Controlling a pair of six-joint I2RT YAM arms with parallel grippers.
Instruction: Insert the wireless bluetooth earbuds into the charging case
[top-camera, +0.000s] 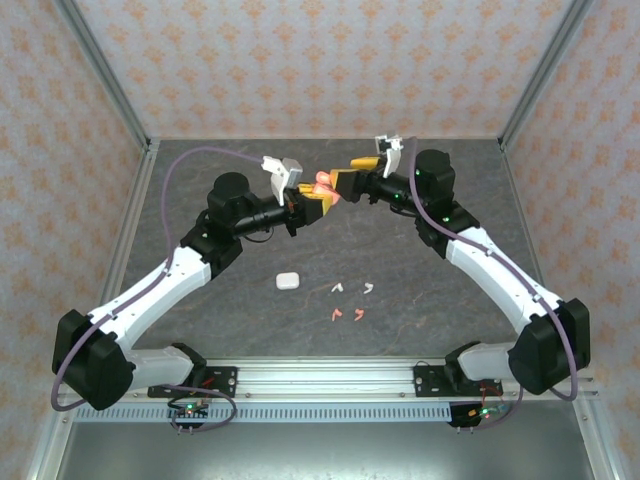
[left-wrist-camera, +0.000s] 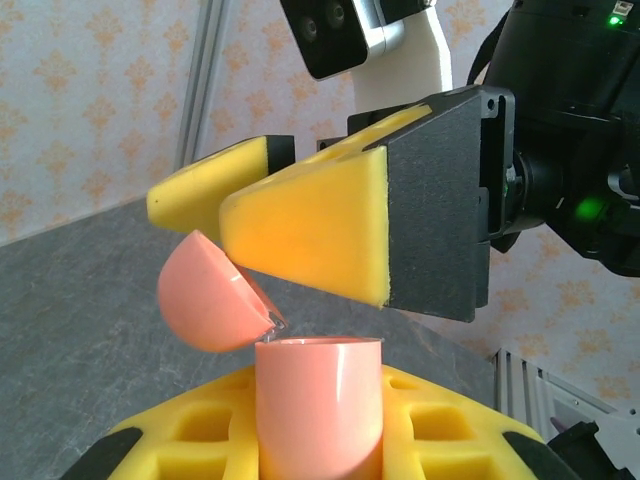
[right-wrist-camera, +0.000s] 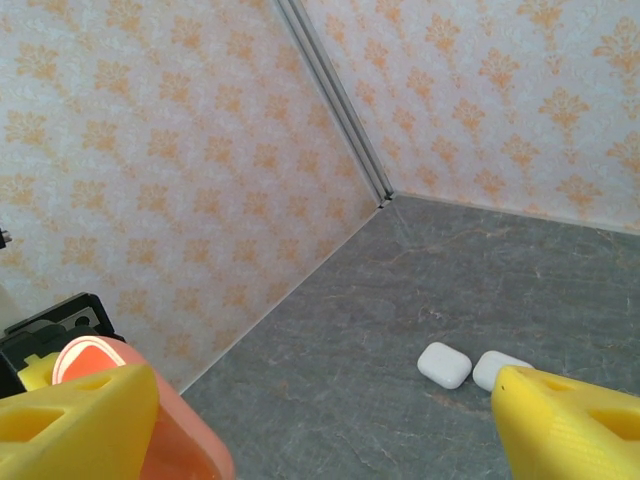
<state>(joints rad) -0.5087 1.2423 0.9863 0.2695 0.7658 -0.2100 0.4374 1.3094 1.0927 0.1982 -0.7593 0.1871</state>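
Coral-pink case (left-wrist-camera: 320, 400), grey marbled table (top-camera: 250, 320).

- The left tool (top-camera: 308, 203) and the right tool (top-camera: 345, 181) meet tip to tip above the dark tabletop (top-camera: 420, 310), toward its 12 o'clock edge.
- A pink charging case (top-camera: 322, 183) sits between their yellow tips, raised off the surface.
- A white case (top-camera: 288, 281) lies near the middle of the tabletop.
- At its 3 o'clock lie one white earbud (top-camera: 338, 288) and, farther along, another (top-camera: 369, 288).
- Two pink earbuds (top-camera: 338, 315) lie close together at 6 o'clock of the white pair.
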